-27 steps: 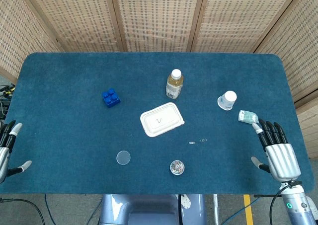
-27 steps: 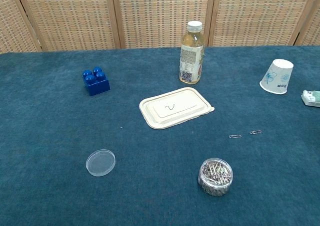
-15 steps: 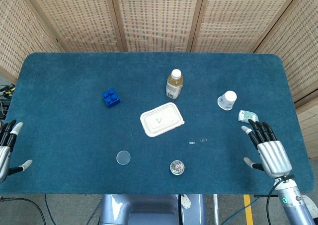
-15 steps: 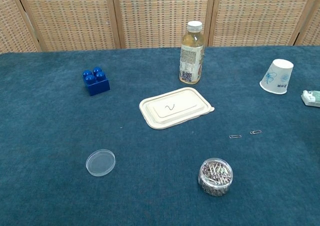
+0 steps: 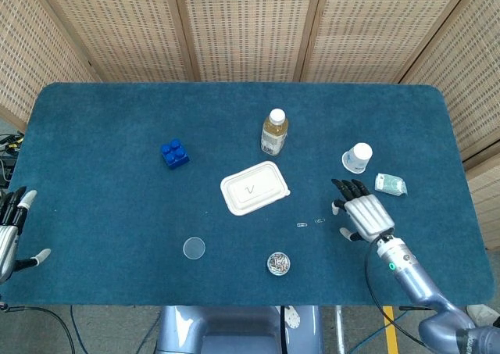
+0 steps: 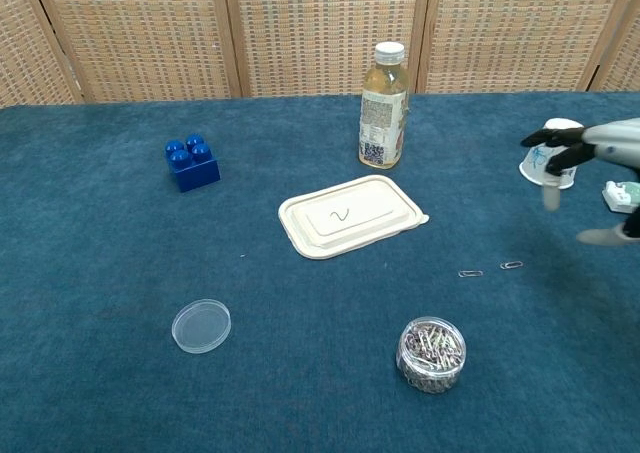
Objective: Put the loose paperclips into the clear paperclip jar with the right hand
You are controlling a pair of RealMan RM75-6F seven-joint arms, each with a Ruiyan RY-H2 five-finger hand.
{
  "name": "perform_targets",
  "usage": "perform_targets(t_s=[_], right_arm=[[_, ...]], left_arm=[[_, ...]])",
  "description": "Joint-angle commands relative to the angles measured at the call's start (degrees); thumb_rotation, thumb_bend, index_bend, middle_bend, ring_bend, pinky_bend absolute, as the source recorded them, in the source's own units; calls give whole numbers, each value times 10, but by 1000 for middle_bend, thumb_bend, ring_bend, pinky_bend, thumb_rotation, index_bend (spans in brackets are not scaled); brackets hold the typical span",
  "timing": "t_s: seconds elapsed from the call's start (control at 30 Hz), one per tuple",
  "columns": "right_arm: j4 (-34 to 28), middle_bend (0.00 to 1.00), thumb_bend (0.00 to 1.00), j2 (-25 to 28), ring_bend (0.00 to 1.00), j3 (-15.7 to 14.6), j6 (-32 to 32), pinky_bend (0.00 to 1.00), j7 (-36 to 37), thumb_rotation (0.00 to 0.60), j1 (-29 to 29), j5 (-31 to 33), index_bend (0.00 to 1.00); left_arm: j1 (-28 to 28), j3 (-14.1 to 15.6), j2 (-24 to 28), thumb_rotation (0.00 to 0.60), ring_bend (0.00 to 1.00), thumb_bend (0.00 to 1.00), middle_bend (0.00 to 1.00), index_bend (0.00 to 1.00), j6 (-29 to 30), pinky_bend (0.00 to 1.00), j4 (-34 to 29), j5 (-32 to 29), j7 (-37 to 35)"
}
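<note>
Paper cup (image 5: 358, 157) beside right robot hand (image 5: 364, 214) — bottle (image 5: 273, 131) beyond.

table (image 5: 109, 135): is wearing deep teal-blue felt
my right hand (image 5: 366, 216): is showing silver, its fingers (image 5: 349, 186) black
paperclip jar (image 6: 432, 354): is sitting clear, with a silvery tangle inside
loose paperclips (image 6: 490, 269): are glinting silver
block (image 5: 174, 152): is looking bright blue
box (image 5: 254, 187): is showing cream
cup (image 5: 358, 157): is showing white with blue print

No legible text found: bottle label (image 6: 381, 123) print too small to read; white lidded container (image 6: 351, 214) bears only a handwritten squiggle.
</note>
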Motion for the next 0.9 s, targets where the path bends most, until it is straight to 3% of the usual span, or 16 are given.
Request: perform_targets(t_s=[0.03, 0.5, 0.9], right_arm=[[31, 0, 301, -39, 0, 11, -27, 0, -34, 600, 29, 35, 452], [106, 0, 308, -113, 0, -11, -54, 7, -80, 600, 61, 63, 469], [149, 0, 314, -135, 0, -15, -67, 14, -95, 600, 75, 89, 491]], left_arm=[[-3, -2, -2, 600, 0, 0, 0, 0, -6, 0, 3, -6, 0], [-12, -4, -9, 600, 0, 0, 0, 0, -21, 0, 10, -20, 11], [-13, -4, -11, 600, 0, 0, 0, 0, -22, 0, 12, -24, 13]])
